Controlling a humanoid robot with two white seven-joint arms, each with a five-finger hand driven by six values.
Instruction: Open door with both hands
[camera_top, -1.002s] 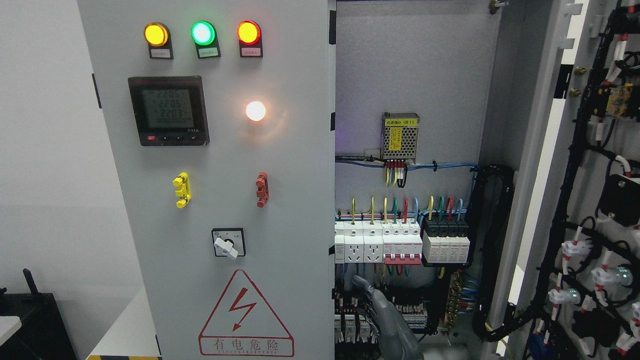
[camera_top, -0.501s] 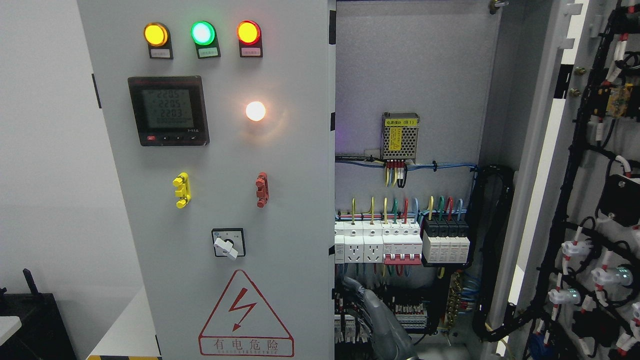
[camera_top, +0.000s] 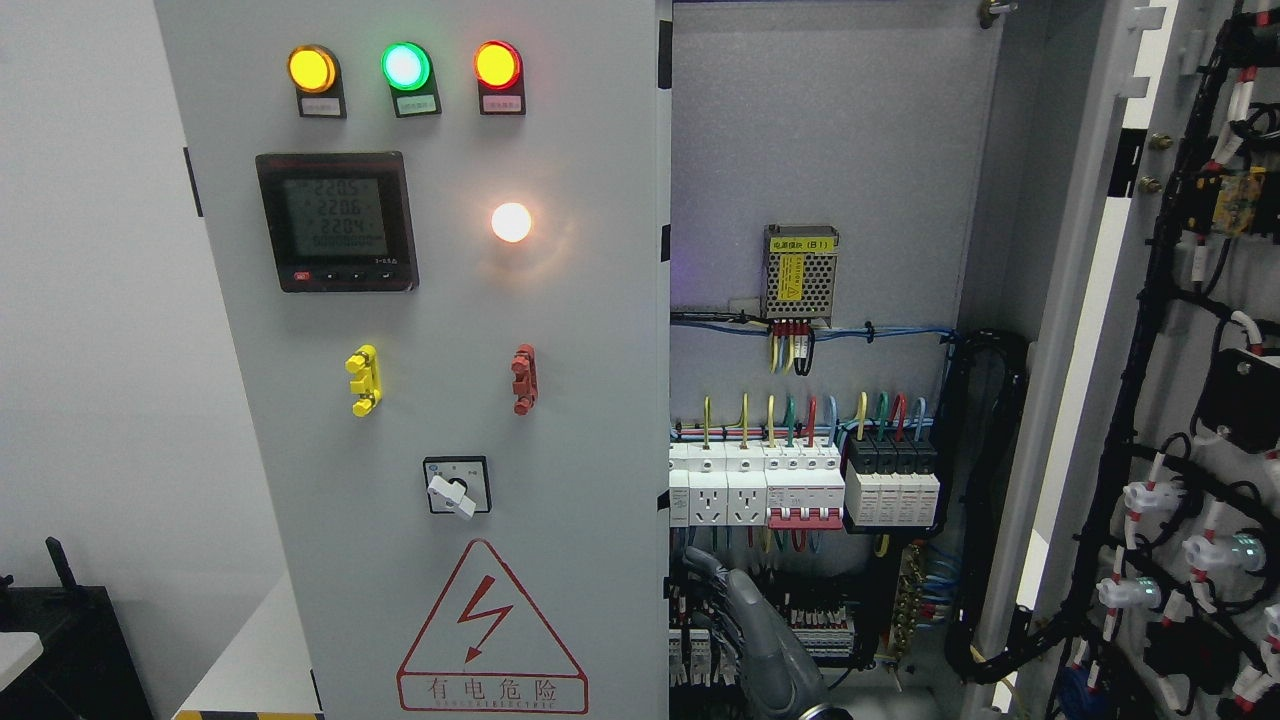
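The grey cabinet's left door (camera_top: 450, 400) stands closed, carrying indicator lamps, a meter (camera_top: 336, 221) and a rotary switch (camera_top: 456, 486). The right door (camera_top: 1180, 400) is swung wide open at the picture's right, its inner side covered in wiring. My right hand (camera_top: 712, 592), grey and rising from the bottom edge just right of the middle, reaches up and left inside the open half. Its fingers (camera_top: 700, 570) are loosely extended, close to the left door's free edge (camera_top: 664, 560), and I see nothing in them. The left arm is out of sight.
Inside the cabinet are breakers and sockets (camera_top: 800, 490), a power supply (camera_top: 800, 272) and black cable bundles (camera_top: 985, 500). A lightning warning sign (camera_top: 490, 630) marks the left door. A dark unit (camera_top: 60, 640) sits low at the far left by a white wall.
My right hand has barely moved, staying close to the left door's free edge. Both doors stay as they were.
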